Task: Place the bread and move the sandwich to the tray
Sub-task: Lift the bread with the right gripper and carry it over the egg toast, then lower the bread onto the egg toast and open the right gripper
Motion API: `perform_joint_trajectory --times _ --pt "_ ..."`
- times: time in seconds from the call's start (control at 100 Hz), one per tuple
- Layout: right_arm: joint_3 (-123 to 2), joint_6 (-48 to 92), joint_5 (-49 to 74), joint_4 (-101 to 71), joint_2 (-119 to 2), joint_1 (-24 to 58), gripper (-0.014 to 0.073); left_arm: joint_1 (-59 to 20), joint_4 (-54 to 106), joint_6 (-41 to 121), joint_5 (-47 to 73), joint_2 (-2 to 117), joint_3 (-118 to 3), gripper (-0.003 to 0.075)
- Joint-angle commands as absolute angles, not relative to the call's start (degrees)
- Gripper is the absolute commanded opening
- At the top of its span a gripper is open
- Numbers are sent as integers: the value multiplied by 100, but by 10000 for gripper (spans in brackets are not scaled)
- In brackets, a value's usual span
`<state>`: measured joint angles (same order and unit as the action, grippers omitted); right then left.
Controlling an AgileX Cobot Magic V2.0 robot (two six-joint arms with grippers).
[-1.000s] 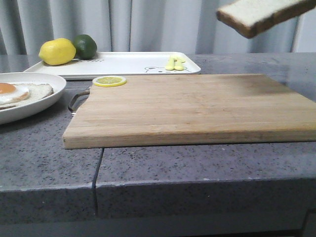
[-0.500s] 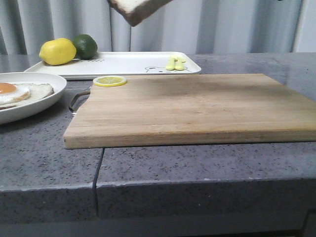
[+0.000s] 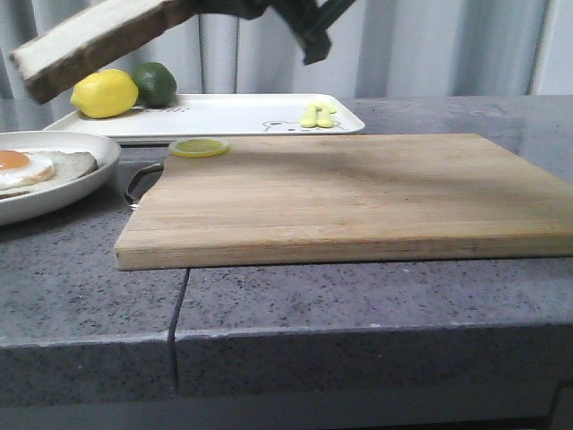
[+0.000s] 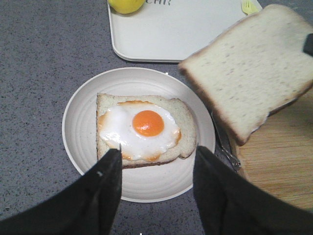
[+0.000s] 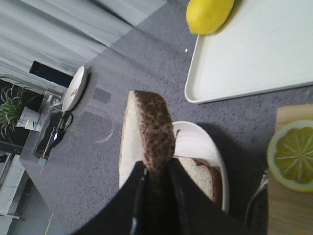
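Since a moment ago the bread [image 3: 89,36] has swung from above the cutting board [image 3: 349,193] out to high over the plate [image 3: 54,175]. In the front view it tilts, its low end pointing away from the cutting board; the right gripper is mostly cut off there.

Left wrist view: the left gripper [image 4: 156,161] hangs half open and empty over the sandwich [image 4: 144,128]; the bread floats beside the plate, above the cutting board's handle. The tray [image 4: 181,29] shows letters, perhaps "CHK", cut off.

Right wrist view: the right gripper [image 5: 154,169] is clamped on the bread's crust edge, the slice reaching away from its fingers, over the plate
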<state>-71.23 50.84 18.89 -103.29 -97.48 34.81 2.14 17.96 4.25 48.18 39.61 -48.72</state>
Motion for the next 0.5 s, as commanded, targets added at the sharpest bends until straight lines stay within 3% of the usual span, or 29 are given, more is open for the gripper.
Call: perform_joint_trajectory --times 0.0,0.49 --pt "-7625 4936 2049 -10754 -9844 3658 -61 224 1943 427 4432 3995 -5072 313" --pt "-8673 4448 2052 -10754 -10998 4182 -61 224 1943 427 4432 3995 -5072 313"
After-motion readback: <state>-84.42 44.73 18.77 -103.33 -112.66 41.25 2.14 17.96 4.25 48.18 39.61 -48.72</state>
